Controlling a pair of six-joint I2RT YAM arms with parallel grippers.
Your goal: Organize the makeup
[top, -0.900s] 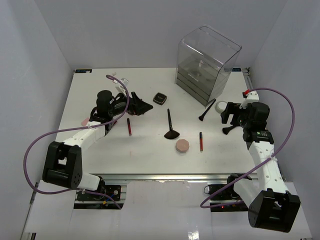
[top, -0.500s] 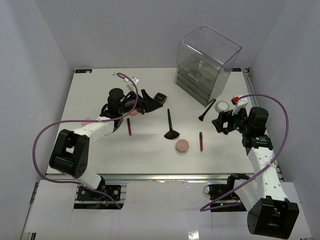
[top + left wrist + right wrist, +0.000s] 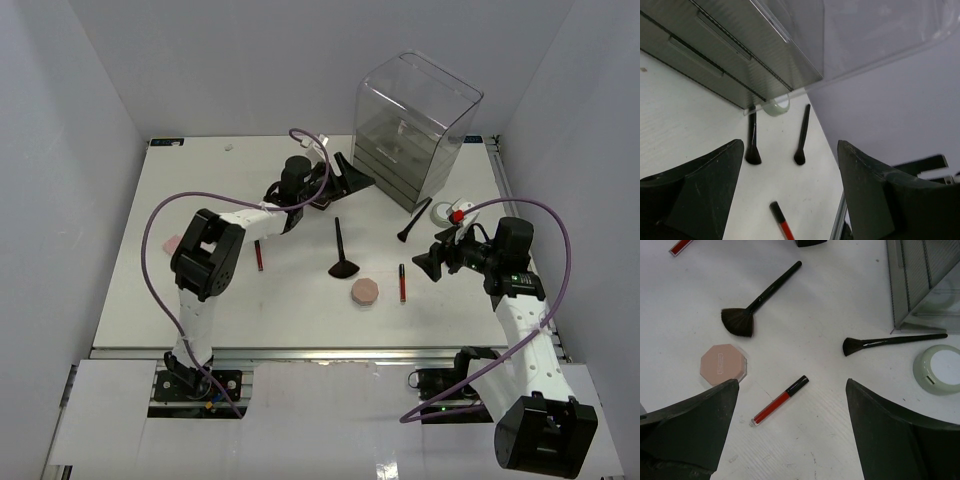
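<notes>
Bright, even overhead light washes the white table [image 3: 200, 320], leaving only faint, soft shadows beside the fan brush [image 3: 343, 268]. Pale reflections streak the clear drawer box [image 3: 415, 110], upper right. In both wrist views, dark fingers [image 3: 695, 200] [image 3: 690, 435] blur at the lower corners.

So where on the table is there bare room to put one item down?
The far-left corner of the table is bare, and so is the near strip before the pink puff. Crowded: around the fan brush, red lip gloss and drawer box.
</notes>
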